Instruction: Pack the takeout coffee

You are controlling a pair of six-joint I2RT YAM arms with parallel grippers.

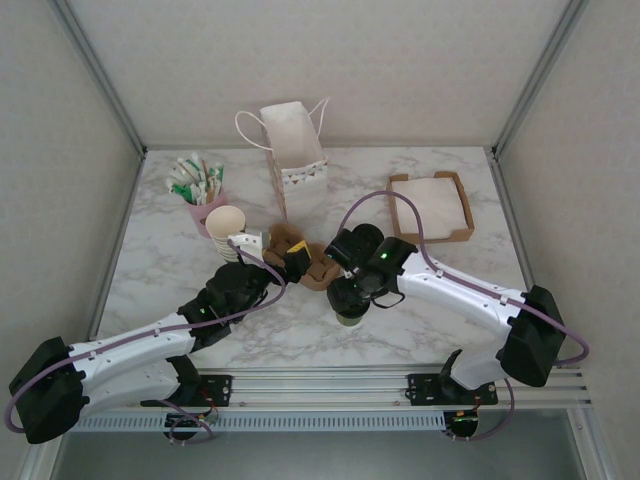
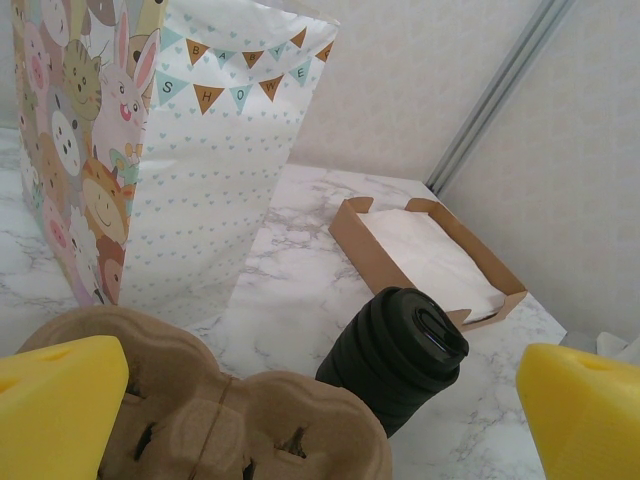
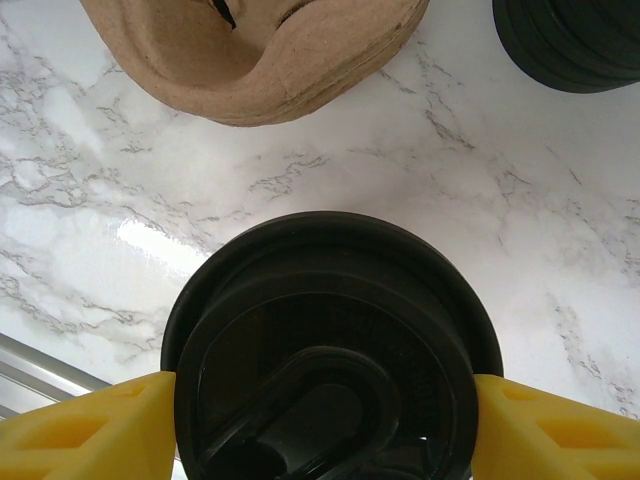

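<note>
The takeout coffee (image 3: pixel 330 300) is seen from above, its round black lid between the two yellow fingers (image 3: pixel 90 430) of my right gripper (image 3: pixel 325 400), which press its rim on both sides. In the top view that cup (image 1: pixel 349 318) stands on the marble under the right gripper (image 1: pixel 348 300), near the front middle. A brown pulp cup carrier (image 1: pixel 312 266) lies just behind it. My left gripper (image 1: pixel 292 262) hovers open at the carrier's left end. In the left wrist view the carrier (image 2: pixel 200 420) sits low between the wide-apart fingers (image 2: pixel 55 400).
A patterned paper gift bag (image 1: pixel 295 150) stands at the back centre. A squat black cylinder (image 1: pixel 362 240) stands right of the carrier. A cardboard tray of napkins (image 1: pixel 432 205) is at the back right. A pink cup of sachets (image 1: pixel 205 195) and stacked paper cups (image 1: pixel 228 228) are on the left.
</note>
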